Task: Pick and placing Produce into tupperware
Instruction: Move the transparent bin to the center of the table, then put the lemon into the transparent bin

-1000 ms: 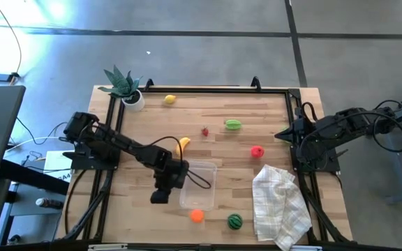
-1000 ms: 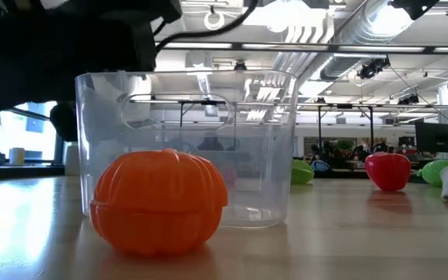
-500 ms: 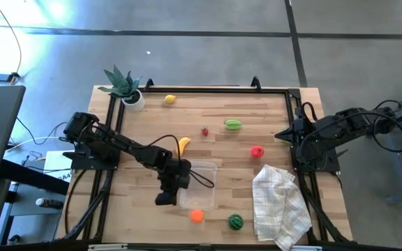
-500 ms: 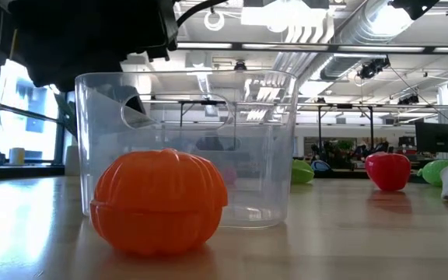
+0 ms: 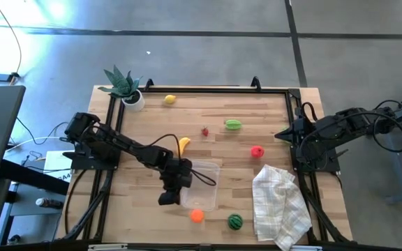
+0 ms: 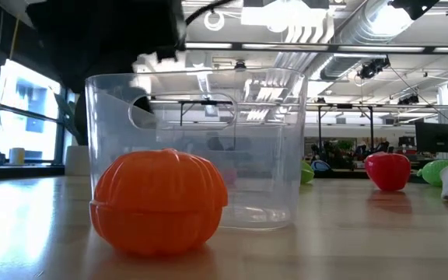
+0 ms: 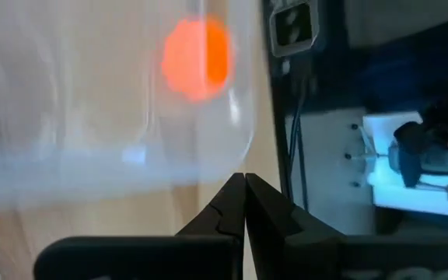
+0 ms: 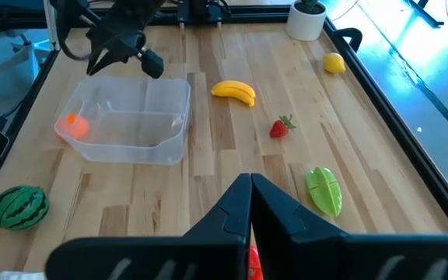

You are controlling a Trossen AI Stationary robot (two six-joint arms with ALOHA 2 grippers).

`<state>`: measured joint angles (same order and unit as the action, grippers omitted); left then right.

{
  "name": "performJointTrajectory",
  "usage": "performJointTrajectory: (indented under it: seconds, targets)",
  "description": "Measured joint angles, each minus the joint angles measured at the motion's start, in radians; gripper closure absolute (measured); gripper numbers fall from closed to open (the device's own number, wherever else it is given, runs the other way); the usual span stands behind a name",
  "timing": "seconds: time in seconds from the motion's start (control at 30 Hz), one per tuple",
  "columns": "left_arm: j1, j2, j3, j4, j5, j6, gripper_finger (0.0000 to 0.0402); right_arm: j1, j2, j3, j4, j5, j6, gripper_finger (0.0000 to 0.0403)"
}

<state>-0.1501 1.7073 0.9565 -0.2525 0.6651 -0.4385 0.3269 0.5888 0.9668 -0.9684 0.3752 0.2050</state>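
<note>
Beside the left gripper (image 5: 170, 197), whose fingers are pressed together on nothing, stands the one clear tub (image 5: 200, 184), its near wall touching or just short of the fingertips. Just past the tub's front corner lies one orange (image 5: 197, 215) pumpkin, outside it, with one watermelon (image 5: 235, 222) beyond. Behind the gripper lies one banana (image 5: 183, 145); farther off are a lemon (image 5: 170, 100), a strawberry (image 5: 205, 131), a green fruit (image 5: 233, 125) and a red one (image 5: 257, 151), with bare wood between them. At the right table edge the right gripper (image 5: 280, 135) waits, fingers together, beside one white cloth (image 5: 279, 203).
</note>
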Motion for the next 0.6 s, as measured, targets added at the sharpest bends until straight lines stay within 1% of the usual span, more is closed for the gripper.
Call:
performJointTrajectory:
  seconds: [0.13,0.2,0.27,0.43,0.5,0.6]
  targets:
    - [-0.002,0.000,0.000,-0.121,0.005,0.011,0.0401,0.000,0.000,0.000,0.000,0.000,-0.003,0.0403]
    - [-0.002,0.000,0.000,-0.152,0.013,0.011,0.0401,0.000,0.000,0.000,0.000,0.000,-0.003,0.0403]
    - [-0.002,0.000,0.000,-0.119,0.016,0.012,0.0401,0.000,0.000,0.000,0.000,0.000,-0.003,0.0403]
    - [-0.001,0.000,0.000,0.077,-0.008,-0.023,0.0401,0.000,0.000,0.000,0.000,0.000,-0.003,0.0403]
    - [-0.001,0.000,0.000,0.115,-0.009,-0.041,0.0401,0.000,0.000,0.000,0.000,0.000,-0.003,0.0403]
    - [-0.001,0.000,0.000,0.122,-0.011,-0.049,0.0401,0.000,0.000,0.000,0.000,0.000,-0.003,0.0403]
